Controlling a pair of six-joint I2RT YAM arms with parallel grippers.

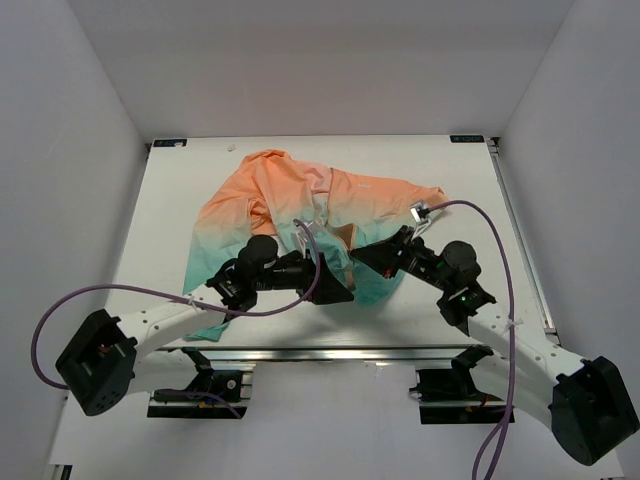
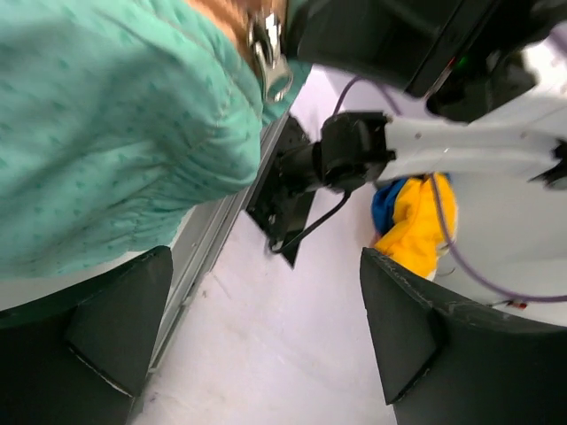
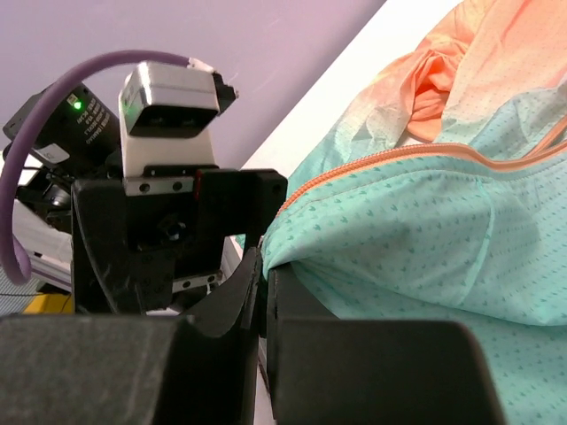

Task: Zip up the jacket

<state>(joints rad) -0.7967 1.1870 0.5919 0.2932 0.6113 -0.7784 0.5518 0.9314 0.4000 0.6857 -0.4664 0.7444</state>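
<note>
Top external view: thin hooded fabric jacket (image 1: 300,215), orange at the far part fading to teal at the near part, crumpled at frame centre on the white counter (image 1: 470,190), not spread flat.
Left pincer (image 1: 338,288): wide apart in the left wrist view (image 2: 266,319), nothing between the dark fingers (image 2: 115,332); just below the teal hem.
Right pincer (image 1: 368,256): closed tight (image 3: 264,283), edge of the teal hem seemingly nipped at the tips.
Metal zipper pull (image 2: 270,62): top centre of the left wrist frame, hanging free on orange tape beside teal cloth, touched by neither pincer.
Orange zipper line (image 3: 407,158): from frame centre to the right edge in the right wrist view; joined or parted, impossible to tell.
Done so far: judged little; pull by the teal end, so probably low on the track.
Left to do: likely a grasp of the pull, hem held taut, then the run up toward the orange collar.
Surface: smooth, white, matte; metal rail (image 1: 330,352) along the near edge.
Room: white walls on three sides; pale floor below the counter edge; yellow and blue bundle (image 2: 416,212) at right centre of the left wrist frame; purple cables (image 1: 150,292) looping off both arms.
</note>
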